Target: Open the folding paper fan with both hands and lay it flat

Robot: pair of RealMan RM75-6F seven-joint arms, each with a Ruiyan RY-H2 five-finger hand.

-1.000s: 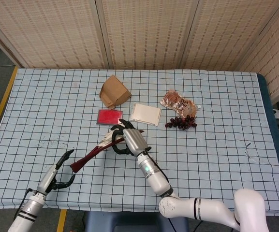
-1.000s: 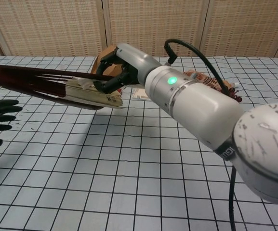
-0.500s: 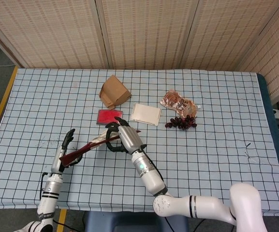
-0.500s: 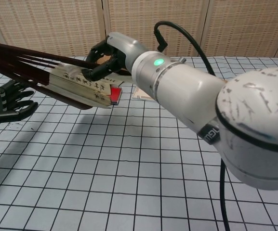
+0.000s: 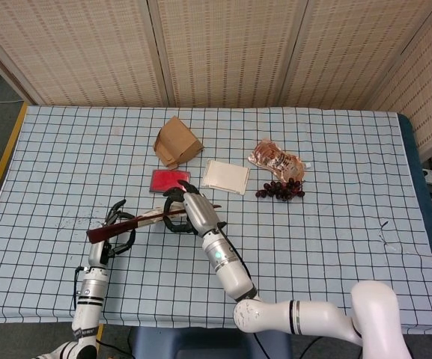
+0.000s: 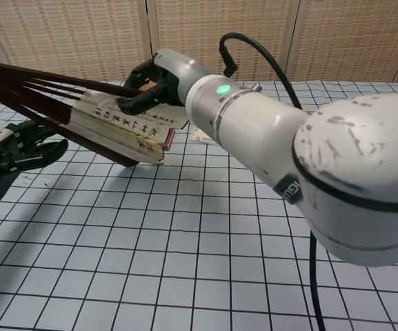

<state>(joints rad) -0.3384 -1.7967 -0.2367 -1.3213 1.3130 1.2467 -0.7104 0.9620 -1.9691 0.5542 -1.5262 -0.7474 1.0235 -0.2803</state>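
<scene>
The folding paper fan (image 5: pixel 147 219) has dark red ribs and cream paper with writing (image 6: pixel 119 123). It is held tilted above the checked tablecloth, partly spread, with its paper end toward the table's middle. My right hand (image 5: pixel 189 212) grips it near the paper end, fingers wrapped over the top rib (image 6: pixel 158 77). My left hand (image 5: pixel 117 230) is at the ribs' far left end, fingers curled above and below them. In the chest view the left hand (image 6: pixel 21 147) sits just under the lower rib, and whether it grips is unclear.
Behind the fan lie a red card (image 5: pixel 170 180), a brown paper bag (image 5: pixel 177 140), a white paper pad (image 5: pixel 225 176), a wrapped snack (image 5: pixel 275 158) and dark grapes (image 5: pixel 279 190). The table's left edge (image 5: pixel 6 161) is near the left arm.
My left hand has moved from the table's front edge to the fan's rib end. The fan has turned, and its leaves have spread a little.
</scene>
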